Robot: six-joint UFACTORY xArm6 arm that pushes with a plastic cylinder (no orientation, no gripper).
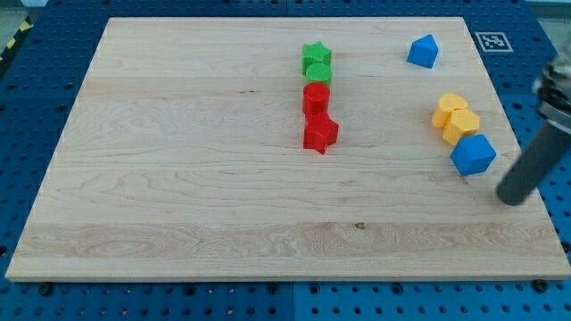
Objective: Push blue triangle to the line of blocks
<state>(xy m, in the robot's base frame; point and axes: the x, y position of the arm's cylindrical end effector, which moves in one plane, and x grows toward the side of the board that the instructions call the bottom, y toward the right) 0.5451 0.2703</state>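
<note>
My tip (512,200) sat far from the blue triangle (423,51); no pincer fitted. Approach step pending; next, get behind it.

On my wooden worktop (178,178) a line of four blocks runs top to bottom near the middle: green star block (315,54) at the top, green cylinder block (318,73) touching below it, then red cylinder block (316,96), then red star block (320,133) at the bottom. Well apart toward the view's right, the blue triangle block (424,51) lies near the top edge. Below it two yellow blocks (455,117) touch, with a blue cube-like block (472,154) against their lower side. My tip (512,197) sits just right of that block.
</note>
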